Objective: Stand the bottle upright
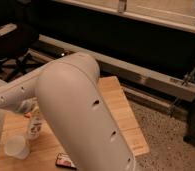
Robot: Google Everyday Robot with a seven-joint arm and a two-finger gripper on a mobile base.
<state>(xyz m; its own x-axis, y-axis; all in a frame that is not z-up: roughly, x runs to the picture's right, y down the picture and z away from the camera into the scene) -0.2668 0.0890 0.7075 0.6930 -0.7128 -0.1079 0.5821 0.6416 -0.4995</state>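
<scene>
Single camera, high above the wooden table [122, 112], looking down past the near, frame-filling arm [86, 115], gripper [27, 106] over the table's left side in view

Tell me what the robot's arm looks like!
The arm is a fat, smooth, creamy-white tube with a rounded elbow and small dark holes along its side. A thinner white section continues from it. The claw sits at that section's end, by the bottle, mostly hidden.

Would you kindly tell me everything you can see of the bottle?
The bottle is small, see-through plastic with a pale whitish band. It stands roughly upright on the wooden table, close beside the white cup, seemingly apart from it. The hand, shut, is at its top, mostly hidden by the arm; whether it grips the bottle cannot be told.
</scene>
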